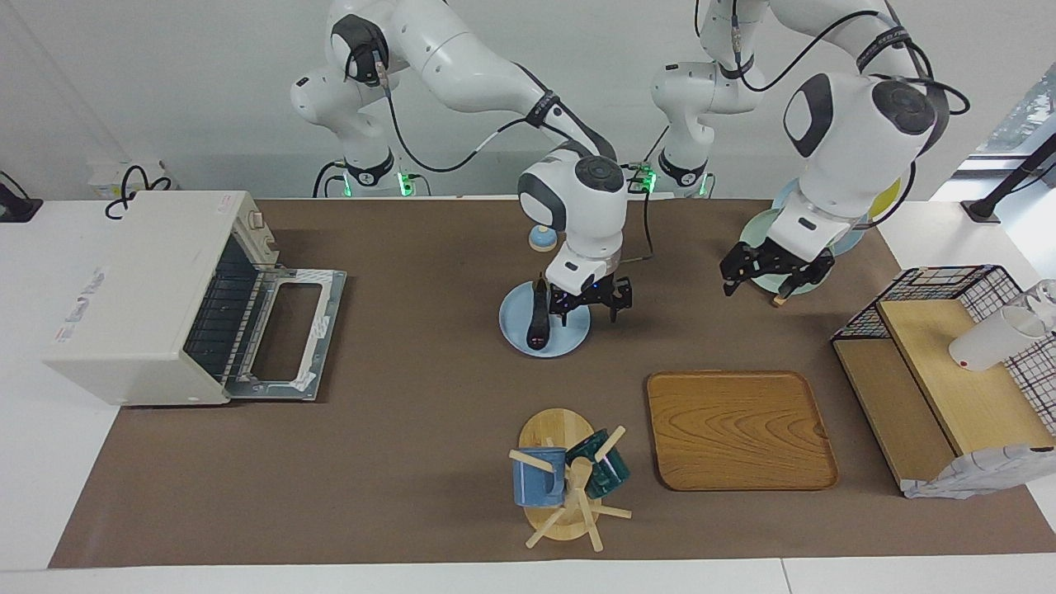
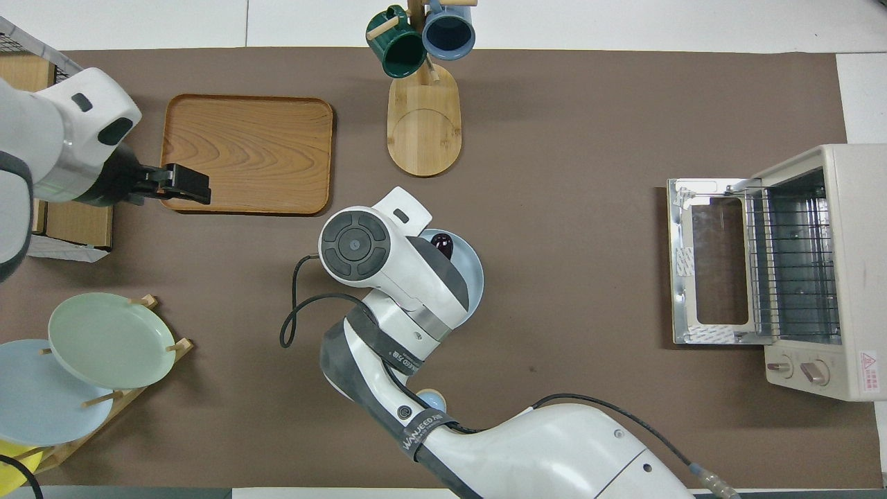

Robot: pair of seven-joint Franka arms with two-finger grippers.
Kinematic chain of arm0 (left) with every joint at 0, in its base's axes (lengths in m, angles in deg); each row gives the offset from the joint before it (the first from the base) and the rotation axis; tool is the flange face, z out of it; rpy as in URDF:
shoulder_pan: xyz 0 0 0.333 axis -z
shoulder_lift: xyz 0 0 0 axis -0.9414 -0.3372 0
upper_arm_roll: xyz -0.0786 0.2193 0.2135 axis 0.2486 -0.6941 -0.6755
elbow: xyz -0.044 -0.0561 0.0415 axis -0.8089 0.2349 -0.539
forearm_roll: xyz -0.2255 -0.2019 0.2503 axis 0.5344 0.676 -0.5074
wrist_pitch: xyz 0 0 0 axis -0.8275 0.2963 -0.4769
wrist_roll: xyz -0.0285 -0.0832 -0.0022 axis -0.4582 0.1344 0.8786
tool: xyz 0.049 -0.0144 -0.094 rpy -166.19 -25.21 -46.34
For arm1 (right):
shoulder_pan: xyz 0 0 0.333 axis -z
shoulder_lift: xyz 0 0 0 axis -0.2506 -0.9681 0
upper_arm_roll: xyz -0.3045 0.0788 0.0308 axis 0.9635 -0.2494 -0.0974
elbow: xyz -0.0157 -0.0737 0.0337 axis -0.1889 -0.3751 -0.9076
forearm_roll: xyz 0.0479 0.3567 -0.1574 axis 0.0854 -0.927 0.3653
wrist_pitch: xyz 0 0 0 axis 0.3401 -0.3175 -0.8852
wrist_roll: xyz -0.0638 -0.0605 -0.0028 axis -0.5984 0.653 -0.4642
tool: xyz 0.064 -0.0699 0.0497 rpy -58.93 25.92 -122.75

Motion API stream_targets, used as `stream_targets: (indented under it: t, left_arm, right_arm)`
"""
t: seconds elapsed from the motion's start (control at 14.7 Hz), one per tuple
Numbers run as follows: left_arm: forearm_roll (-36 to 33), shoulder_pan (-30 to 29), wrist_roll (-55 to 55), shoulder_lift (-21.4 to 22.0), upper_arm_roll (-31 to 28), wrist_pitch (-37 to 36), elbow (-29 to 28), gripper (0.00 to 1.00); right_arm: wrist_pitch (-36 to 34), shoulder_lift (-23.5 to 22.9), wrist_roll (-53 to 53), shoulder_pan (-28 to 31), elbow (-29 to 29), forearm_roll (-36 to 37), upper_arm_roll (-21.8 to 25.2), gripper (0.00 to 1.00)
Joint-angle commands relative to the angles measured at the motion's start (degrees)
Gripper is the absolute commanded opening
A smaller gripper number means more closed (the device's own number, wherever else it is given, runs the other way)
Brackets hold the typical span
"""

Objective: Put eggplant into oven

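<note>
The dark purple eggplant (image 1: 539,318) lies on a light blue plate (image 1: 569,340) in the middle of the table; only its rounded end (image 2: 441,243) shows in the overhead view, beside the plate's rim (image 2: 475,277). My right gripper (image 1: 587,307) is open and empty, low over the plate's edge beside the eggplant, toward the left arm's end; its own arm hides it in the overhead view. The cream-white oven (image 1: 140,297) stands at the right arm's end with its door (image 1: 285,334) dropped open and its wire rack (image 2: 793,263) bare. My left gripper (image 1: 771,285) is open and empty in the air by the plate rack.
A wooden tray (image 1: 738,429) and a mug tree (image 1: 565,478) with two mugs lie farther from the robots than the plate. A small blue lidded jar (image 1: 542,238) sits nearer to them. A plate rack (image 2: 104,339) and a wire-basket shelf (image 1: 949,363) stand at the left arm's end.
</note>
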Motion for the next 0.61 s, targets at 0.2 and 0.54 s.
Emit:
stream_targets:
  t: [0.2, 0.54]
  left_arm:
    - [-4.31, -2.32, -0.63, 6.60, 0.41, -7.87, -0.83, 1.00]
    - [-4.31, -2.24, -0.45, 7.66, 0.50, -7.80, -2.24, 1.00]
  right_arm:
    - [2.60, 0.24, -0.78, -0.37, -3.30, 1.40, 0.17, 0.76]
    - [4.26, 0.94, -0.78, -2.12, -6.29, 1.22, 0.08, 0.62]
